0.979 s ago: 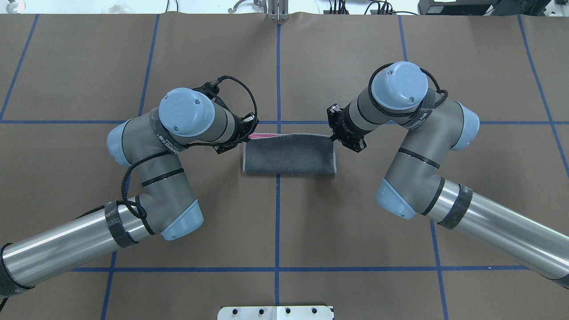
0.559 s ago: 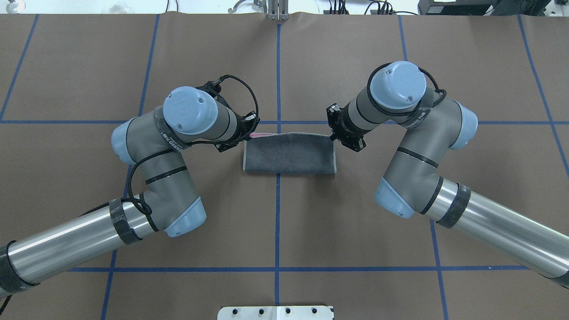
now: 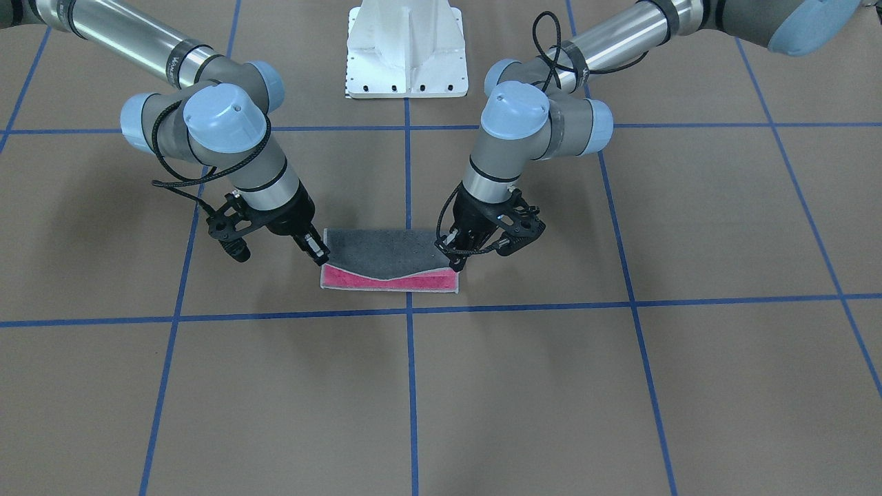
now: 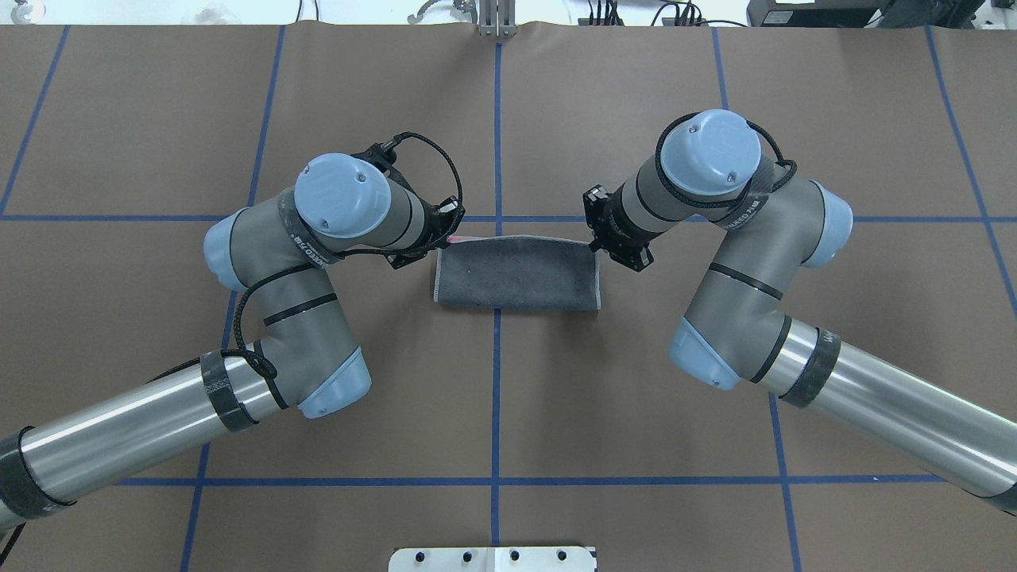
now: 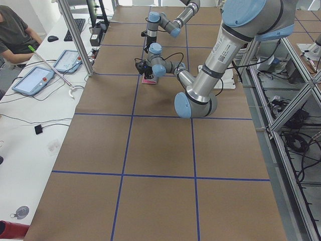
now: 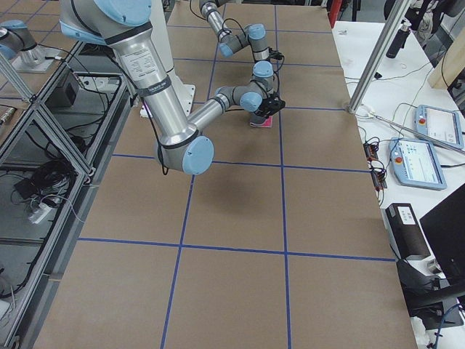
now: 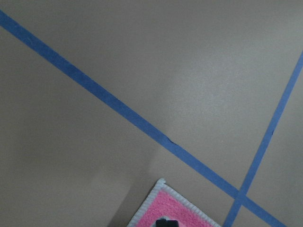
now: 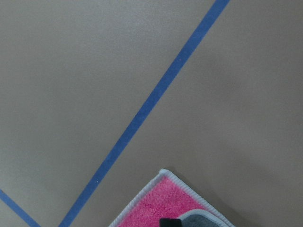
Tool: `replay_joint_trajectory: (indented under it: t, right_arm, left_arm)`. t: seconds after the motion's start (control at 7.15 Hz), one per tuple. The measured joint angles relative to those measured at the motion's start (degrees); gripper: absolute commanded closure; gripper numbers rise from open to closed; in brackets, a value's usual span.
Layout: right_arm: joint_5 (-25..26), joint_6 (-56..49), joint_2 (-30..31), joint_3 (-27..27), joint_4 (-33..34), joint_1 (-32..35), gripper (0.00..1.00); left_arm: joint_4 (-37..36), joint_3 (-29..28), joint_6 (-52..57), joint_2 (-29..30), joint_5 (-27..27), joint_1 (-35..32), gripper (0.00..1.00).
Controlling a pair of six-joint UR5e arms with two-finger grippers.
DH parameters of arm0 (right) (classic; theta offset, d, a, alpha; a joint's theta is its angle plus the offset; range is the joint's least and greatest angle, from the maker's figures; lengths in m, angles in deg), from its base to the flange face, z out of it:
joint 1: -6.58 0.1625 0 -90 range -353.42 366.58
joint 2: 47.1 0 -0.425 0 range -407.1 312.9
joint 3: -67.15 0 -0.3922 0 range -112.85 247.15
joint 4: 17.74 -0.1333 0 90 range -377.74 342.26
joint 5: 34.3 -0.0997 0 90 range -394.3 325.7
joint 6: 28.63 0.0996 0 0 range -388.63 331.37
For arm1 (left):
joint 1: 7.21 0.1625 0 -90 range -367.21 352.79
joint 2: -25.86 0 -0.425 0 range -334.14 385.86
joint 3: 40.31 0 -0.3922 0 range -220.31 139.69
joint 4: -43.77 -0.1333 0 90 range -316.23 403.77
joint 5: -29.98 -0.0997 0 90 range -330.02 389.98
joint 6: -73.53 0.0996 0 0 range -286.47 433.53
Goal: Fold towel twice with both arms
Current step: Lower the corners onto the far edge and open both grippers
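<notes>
The towel lies folded in half at the table's middle, dark grey face up. From across the table, a pink strip of the lower layer shows along the far edge. The grey top layer sags in the middle and rises at both far corners. My left gripper is shut on one raised corner, and my right gripper is shut on the other. From overhead both grippers sit at the towel's far corners, the left gripper and the right gripper. Each wrist view shows a pink corner just past a dark fingertip.
Brown paper with blue tape lines covers the table. The white pedestal base stands at the robot's side. A side bench holds tablets and cables, with a person seated beside it. Another bench carries a pendant.
The grey top layer has been drawn further over the pink layer, so the pink strip seen from overhead has shrunk. The left arm has shifted slightly forward and right.
</notes>
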Motion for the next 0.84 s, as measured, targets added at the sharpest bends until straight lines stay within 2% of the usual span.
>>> replay_joint_trajectory:
  t: [0.42, 0.7, 0.84]
  right_arm:
    - [0.1, 0.0, -0.4, 0.3, 0.0, 0.1, 1.0]
    - [0.1, 0.0, -0.9, 0.8, -0.1, 0.3, 1.0]
    - [0.1, 0.0, -1.0, 1.0, -0.1, 0.4, 0.79]
  left_arm:
    - [1.7, -1.2, 0.0, 0.0, 0.0, 0.0, 1.0]
    - [1.9, -1.3, 0.0, 0.0, 0.0, -0.1, 0.53]
    - [1.9, -1.3, 0.0, 0.0, 0.0, -0.2, 0.35]
